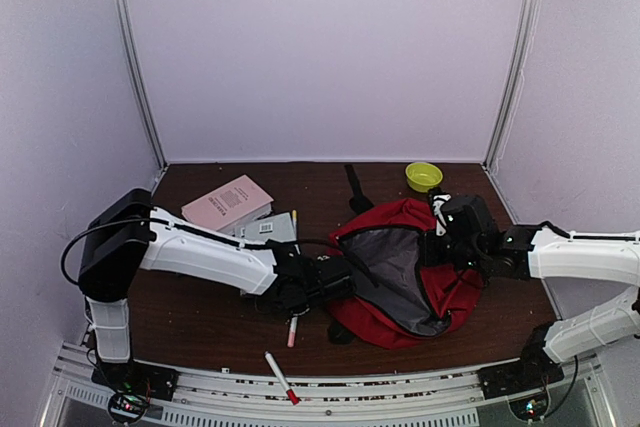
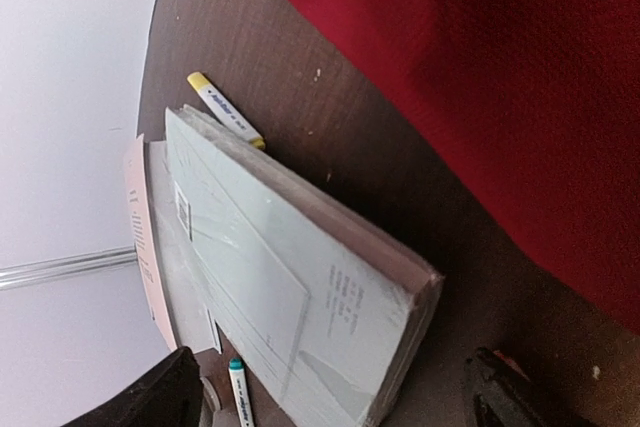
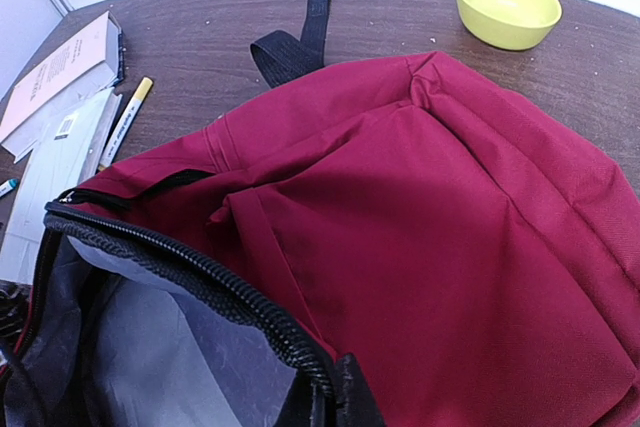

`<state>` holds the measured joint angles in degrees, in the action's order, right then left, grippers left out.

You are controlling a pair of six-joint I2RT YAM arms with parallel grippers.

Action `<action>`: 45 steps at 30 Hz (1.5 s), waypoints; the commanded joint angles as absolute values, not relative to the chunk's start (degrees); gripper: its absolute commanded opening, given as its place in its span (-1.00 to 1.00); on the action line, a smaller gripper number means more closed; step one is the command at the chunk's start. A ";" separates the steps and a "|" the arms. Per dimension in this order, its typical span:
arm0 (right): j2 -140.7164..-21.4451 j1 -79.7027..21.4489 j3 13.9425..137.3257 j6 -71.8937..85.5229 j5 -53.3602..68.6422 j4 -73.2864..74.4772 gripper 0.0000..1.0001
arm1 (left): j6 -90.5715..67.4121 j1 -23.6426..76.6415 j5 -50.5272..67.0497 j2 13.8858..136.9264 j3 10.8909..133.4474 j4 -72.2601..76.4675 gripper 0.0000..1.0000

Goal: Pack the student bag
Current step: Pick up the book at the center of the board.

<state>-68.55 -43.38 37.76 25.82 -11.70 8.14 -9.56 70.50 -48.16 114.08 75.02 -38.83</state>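
The student bag (image 1: pixel 400 277) is a large red backpack lying on the table with its mouth gaping and grey lining (image 3: pixel 150 347) showing. My right gripper (image 1: pixel 447 245) is at its right rim. In the right wrist view only a dark tip of that gripper (image 3: pixel 345 402) shows, shut on the black zipper edge (image 3: pixel 200 267). My left gripper (image 1: pixel 312 269) is low by the bag's left side. It stands open (image 2: pixel 330 409), with the near corner of a grey book (image 2: pixel 290 277) between its fingers (image 2: pixel 150 397) and untouched. Red fabric (image 2: pixel 480 77) fills that view's upper right.
A pink book (image 1: pixel 228 202) lies behind the grey book (image 1: pixel 268 229). A yellow marker (image 2: pixel 225 109) and a teal-capped marker (image 2: pixel 240 392) flank the grey book. A red-tipped marker (image 1: pixel 292 330) lies to the left of the bag, another (image 1: pixel 281 377) on the rail. A yellow bowl (image 1: pixel 423 176) stands behind the bag.
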 commanded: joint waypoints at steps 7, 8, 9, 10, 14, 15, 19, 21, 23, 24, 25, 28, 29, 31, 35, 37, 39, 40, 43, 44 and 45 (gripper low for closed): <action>-68.55 -42.21 36.39 26.35 -10.97 6.48 -1.00 | -9.10 70.51 -52.55 120.53 79.17 -37.90 0.84; -68.62 -42.19 36.43 26.31 -10.73 6.47 -1.00 | -9.40 70.57 -53.58 121.44 79.90 -38.70 0.84; -68.71 -42.13 36.50 26.32 -10.60 6.46 -1.00 | -9.57 70.58 -54.50 122.34 80.54 -39.48 0.84; -68.80 -42.10 36.53 26.24 -10.48 6.44 -1.00 | -9.84 70.58 -55.33 123.13 81.18 -40.29 0.83; -68.86 -41.88 36.47 26.20 -10.04 6.37 -1.00 | -11.03 70.28 -57.77 125.06 82.66 -42.02 0.79; -68.94 -41.84 36.53 26.19 -10.02 6.35 -1.00 | -11.45 70.11 -58.21 125.31 82.74 -42.45 0.77; -69.06 -41.68 36.47 26.19 -9.78 6.31 -1.00 | -11.85 69.53 -58.93 125.49 82.23 -42.90 0.67; -69.15 -41.66 36.48 26.19 -9.67 6.32 -1.00 | -11.53 69.52 -59.17 125.58 82.09 -42.93 0.54; -69.26 -41.58 36.56 26.19 -9.65 6.28 -1.00 | -11.28 69.52 -59.05 125.68 81.99 -42.76 0.36; -69.26 -41.57 36.61 26.24 -9.57 6.31 -1.00 | -10.99 69.52 -58.76 125.68 81.93 -42.53 0.23; -69.33 -41.57 36.57 26.22 -9.51 6.32 -1.00 | -10.91 69.52 -58.40 125.61 81.91 -42.36 0.10; -69.58 -41.48 36.66 26.20 -9.32 6.28 -1.00 | -10.70 69.52 -57.84 125.40 82.17 -42.19 -0.33; -69.79 -41.42 36.74 26.19 -9.20 6.26 -1.00 | -10.72 69.57 -57.67 125.19 82.25 -42.19 -0.45; -70.08 -41.33 36.96 26.27 -8.99 6.41 -1.00 | -10.72 69.57 -57.66 124.50 82.27 -42.25 -0.60; -70.74 -41.14 37.23 26.12 -8.55 6.45 -1.00 | -11.25 69.61 -58.66 122.38 82.47 -43.59 -0.88; -71.00 -41.05 37.39 26.11 -8.35 6.45 -1.00 | -11.92 69.61 -60.05 121.29 83.26 -45.59 -1.00; -71.16 -41.00 37.51 26.10 -8.25 6.44 -1.00 | -12.34 69.59 -61.83 119.97 83.72 -47.00 -1.00; -71.19 -40.97 37.54 26.10 -8.19 6.46 -1.00 | -12.50 69.53 -62.68 119.23 83.94 -47.62 -1.00; -71.00 -40.98 37.66 25.95 -7.83 6.49 -1.00 | -13.15 69.36 -63.81 116.79 85.29 -49.95 -1.00; -70.75 -40.96 37.64 25.81 -7.61 6.49 -1.00 | -13.22 69.27 -63.87 115.82 85.80 -50.54 -1.00; -70.31 -41.08 37.72 25.42 -7.22 6.55 -1.00 | -13.11 69.19 -64.05 114.63 86.29 -51.06 -1.00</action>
